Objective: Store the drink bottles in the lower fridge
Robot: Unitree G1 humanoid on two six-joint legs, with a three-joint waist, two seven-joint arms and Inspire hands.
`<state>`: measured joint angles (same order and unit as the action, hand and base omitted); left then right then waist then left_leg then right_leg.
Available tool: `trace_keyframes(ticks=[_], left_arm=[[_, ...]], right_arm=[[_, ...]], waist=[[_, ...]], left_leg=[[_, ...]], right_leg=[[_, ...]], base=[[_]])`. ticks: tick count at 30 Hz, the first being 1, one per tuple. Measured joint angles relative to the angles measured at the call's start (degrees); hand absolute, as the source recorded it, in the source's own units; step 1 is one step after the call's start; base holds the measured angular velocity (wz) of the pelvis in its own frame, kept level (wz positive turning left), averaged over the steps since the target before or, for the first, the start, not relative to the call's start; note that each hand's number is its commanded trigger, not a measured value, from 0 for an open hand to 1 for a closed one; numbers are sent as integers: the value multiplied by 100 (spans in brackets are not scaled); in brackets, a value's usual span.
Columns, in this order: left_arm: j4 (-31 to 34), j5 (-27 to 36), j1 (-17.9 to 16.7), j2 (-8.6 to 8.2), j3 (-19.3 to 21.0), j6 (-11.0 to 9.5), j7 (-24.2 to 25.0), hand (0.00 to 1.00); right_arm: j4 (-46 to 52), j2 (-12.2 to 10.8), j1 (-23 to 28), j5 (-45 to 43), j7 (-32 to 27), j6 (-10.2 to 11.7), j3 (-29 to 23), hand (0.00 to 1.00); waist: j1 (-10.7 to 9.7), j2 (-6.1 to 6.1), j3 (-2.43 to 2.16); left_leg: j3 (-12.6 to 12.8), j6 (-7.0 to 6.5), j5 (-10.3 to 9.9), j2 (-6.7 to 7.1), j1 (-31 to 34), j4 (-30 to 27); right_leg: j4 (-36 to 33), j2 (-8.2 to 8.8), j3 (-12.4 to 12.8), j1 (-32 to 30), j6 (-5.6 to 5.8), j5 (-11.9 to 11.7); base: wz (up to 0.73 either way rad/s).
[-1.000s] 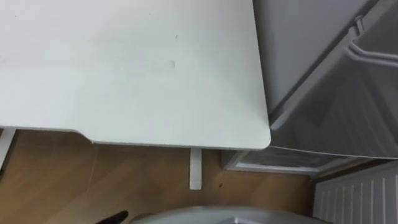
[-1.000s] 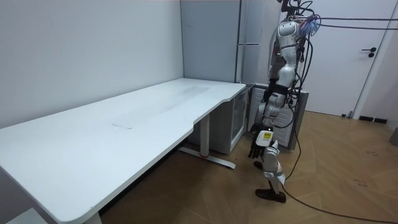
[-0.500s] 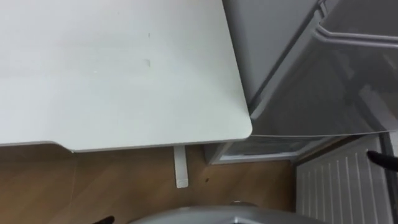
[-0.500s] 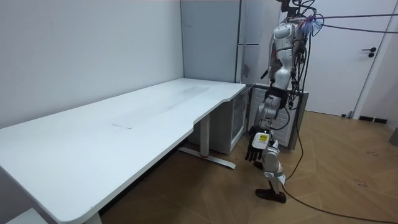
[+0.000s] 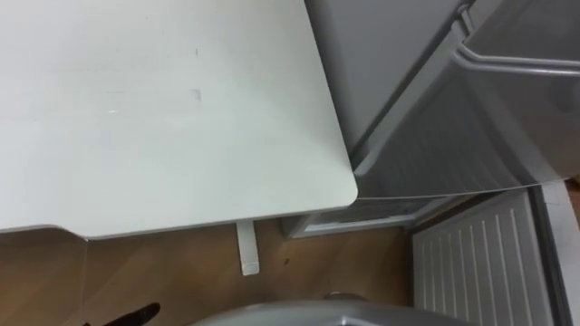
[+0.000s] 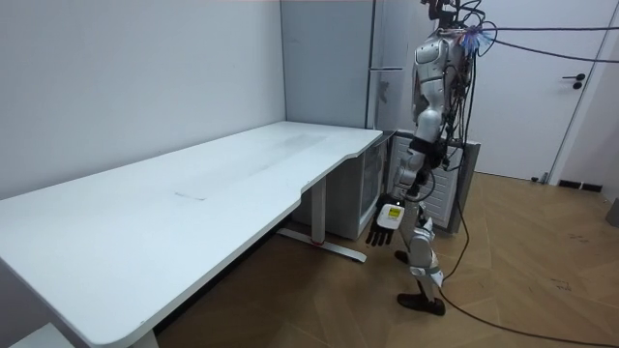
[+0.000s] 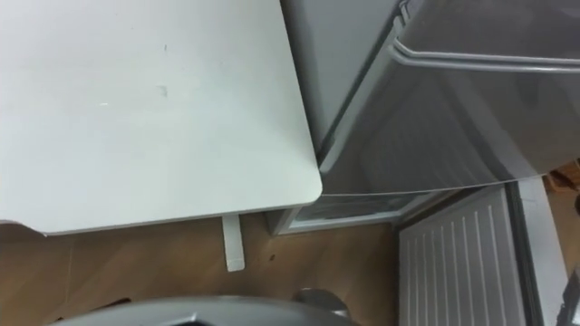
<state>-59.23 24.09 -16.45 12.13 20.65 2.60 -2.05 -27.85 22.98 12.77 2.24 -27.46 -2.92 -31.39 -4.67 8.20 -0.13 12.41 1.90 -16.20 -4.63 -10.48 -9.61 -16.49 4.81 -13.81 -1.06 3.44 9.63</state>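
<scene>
My left hand [image 5: 136,315] is getting cut off by the btm edge, just below the table's [image 5: 163,109] front edge, w/ only dark fingertips poking in. The table is running off the top & left, so its far end isn't showing from up here. Its leg [image 5: 246,249] is mostly tucking under the top. Right of the table, the fridge [image 5: 390,54] is going out at the top. Its open lower compartment [image 5: 362,215] is hiding behind the table's corner & a cloudy panel [image 5: 453,149], so contents: can't tell. A ribbed white panel [image 5: 471,267] is leaving via btm & right. In the room view my body is covering the fridge's lower part beyond the table's end.
</scene>
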Motion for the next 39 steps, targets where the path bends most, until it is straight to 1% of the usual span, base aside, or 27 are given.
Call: trace_keyframes(ticks=[3,5,8,12,14,18,20,24,26,30,31,32,36,37,38,39], left_arm=[[0,-4,-12,1,-3,24,-8,0],[2,-93,-22,0,-2,112,-7,0],[26,-194,-27,15,-4,122,-1,0],[130,-228,-54,-2,-2,126,1,0],[147,-241,-55,-4,-1,122,-1,0],[176,-234,-83,19,-1,117,18,0],[177,-237,-96,25,0,114,43,0],[175,-234,-182,38,1,114,60,0],[174,-221,-215,37,1,114,72,0],[175,-213,-220,60,33,108,198,0],[180,-235,-218,61,90,107,270,0],[181,-249,-212,59,108,108,292,0],[181,-254,-213,55,103,122,312,0],[179,-251,-216,47,97,134,312,0],[179,-251,-215,47,93,138,310,0],[179,-251,-210,48,92,138,311,0]], right_arm=[[-452,-1,-4,5,-22,-28,-8,0],[-610,-5,24,27,-22,-73,-9,0],[-713,-7,82,98,-21,-71,-11,0],[-957,-8,112,408,-29,-64,-113,0],[-1284,-8,108,701,-92,-22,-195,0],[-1726,-13,153,1244,-43,-23,-190,0],[-2007,-16,171,1562,89,-24,-195,0],[-2575,-15,88,1980,336,-27,-232,0],[-2816,-18,85,2348,448,-39,-362,0],[-2966,-16,89,2794,466,-33,-616,0],[-2989,-19,135,2958,474,-30,-649,0],[-3000,-24,159,3083,502,-30,-648,0],[-3253,-32,170,3397,577,-21,-648,0],[-3265,-74,189,3432,573,0,-642,0],[-3263,-93,181,3437,568,83,-638,0],[-3262,-89,180,3444,578,110,-639,0]], waist=[[1,-4,1],[1,-56,-1],[-16,-113,-2],[-45,-164,-5],[-44,-161,-7],[-39,-170,-21],[-58,-150,-28],[-135,-116,-22],[-137,-108,-17],[-160,-110,-15],[-158,-155,-31],[-149,-178,-37],[-147,-264,-36],[-131,-307,-38],[-126,-343,-40],[-126,-356,-38]], left_leg=[[22,0,0,-10,-6,-1],[75,0,0,-18,-5,1],[132,2,-2,-47,-5,17],[132,19,-11,-81,-2,78],[132,22,-9,-82,-6,84],[159,22,-9,-72,-7,88],[169,22,-9,-71,2,84],[188,22,-9,-71,2,91],[239,22,-9,-71,1,95],[267,22,-9,-76,-5,102],[275,23,-10,-83,-5,110],[283,23,-10,-88,-7,116],[315,23,-10,-110,-8,115],[318,23,-10,-111,-9,120],[329,25,-10,-117,-10,131],[334,25,-10,-121,-10,133]], right_leg=[[63,-21,24,32,2,-31],[83,-40,85,24,-2,-56],[79,-75,123,-2,-27,-77],[87,-117,126,-18,-57,-94],[89,-123,123,-20,-64,-99],[60,-123,154,-61,-63,-100],[45,-128,180,-100,-64,-100],[47,-144,219,-124,-65,-100],[55,-155,247,-138,-64,-102],[83,-166,254,-137,-65,-117],[100,-180,264,-137,-68,-127],[115,-190,271,-136,-73,-136],[208,-221,281,-106,-77,-193],[215,-223,287,-105,-75,-202],[245,-237,306,-100,-77,-222],[272,-245,309,-92,-79,-239]], base=[[0],[-8],[-7],[0],[0],[-6],[-7],[-5],[-8],[-4],[-4],[-4],[-3],[0],[-4],[-5]])
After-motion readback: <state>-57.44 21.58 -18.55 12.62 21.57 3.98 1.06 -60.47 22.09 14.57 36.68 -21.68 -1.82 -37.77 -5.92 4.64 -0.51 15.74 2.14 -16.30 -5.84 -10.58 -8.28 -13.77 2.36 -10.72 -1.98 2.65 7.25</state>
